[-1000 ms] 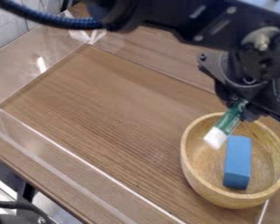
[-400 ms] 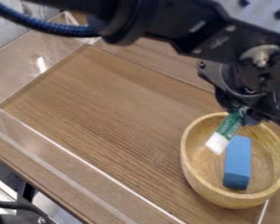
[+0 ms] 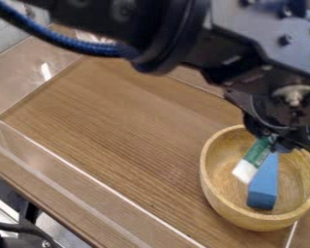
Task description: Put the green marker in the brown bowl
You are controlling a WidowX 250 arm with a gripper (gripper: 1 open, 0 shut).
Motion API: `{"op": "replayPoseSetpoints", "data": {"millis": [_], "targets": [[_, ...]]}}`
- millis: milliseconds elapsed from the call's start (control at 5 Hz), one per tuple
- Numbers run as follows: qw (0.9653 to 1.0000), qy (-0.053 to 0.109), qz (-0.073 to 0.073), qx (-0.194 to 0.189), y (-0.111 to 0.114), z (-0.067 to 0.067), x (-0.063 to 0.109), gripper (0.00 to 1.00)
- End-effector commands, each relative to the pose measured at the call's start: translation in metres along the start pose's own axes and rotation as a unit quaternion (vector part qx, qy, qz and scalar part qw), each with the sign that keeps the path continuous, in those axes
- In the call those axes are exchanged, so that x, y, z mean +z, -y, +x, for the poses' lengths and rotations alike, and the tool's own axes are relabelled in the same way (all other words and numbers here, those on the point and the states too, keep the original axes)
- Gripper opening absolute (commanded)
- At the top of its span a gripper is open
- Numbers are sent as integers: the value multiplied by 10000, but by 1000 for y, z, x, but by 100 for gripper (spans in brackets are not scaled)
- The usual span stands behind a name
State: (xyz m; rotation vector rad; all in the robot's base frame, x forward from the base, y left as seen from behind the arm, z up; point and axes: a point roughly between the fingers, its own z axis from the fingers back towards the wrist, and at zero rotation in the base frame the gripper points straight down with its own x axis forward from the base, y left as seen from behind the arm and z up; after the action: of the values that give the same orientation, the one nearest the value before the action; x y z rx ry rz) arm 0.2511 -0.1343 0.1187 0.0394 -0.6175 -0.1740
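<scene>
The brown bowl [image 3: 223, 199] sits at the lower right of the wooden table. Over its right half my gripper [image 3: 277, 141] is shut on the green marker [image 3: 255, 158], pinching it near the green-capped top. The marker slants down to the left, and its white lower end [image 3: 243, 170] hangs inside the bowl, close to the blue block [image 3: 265, 184]. Whether the marker touches the block or the bowl floor I cannot tell. The black arm fills the top of the view and hides the bowl's far rim.
A blue rectangular block lies inside the bowl on its right side. A clear plastic wall [image 3: 67, 165] runs along the table's left and front edges. Bare wood tabletop [image 3: 119, 116] spreads to the left of the bowl.
The gripper with the marker has shifted slightly right and lower into the bowl. The arm's bulk now covers more of the top of the view.
</scene>
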Motion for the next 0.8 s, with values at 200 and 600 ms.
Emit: {"op": "replayPoseSetpoints", "data": {"millis": [200, 600], "targets": [[9999, 81, 1, 86, 14, 2, -11, 0], [9999, -1, 64, 160, 12, -4, -20, 100]]}}
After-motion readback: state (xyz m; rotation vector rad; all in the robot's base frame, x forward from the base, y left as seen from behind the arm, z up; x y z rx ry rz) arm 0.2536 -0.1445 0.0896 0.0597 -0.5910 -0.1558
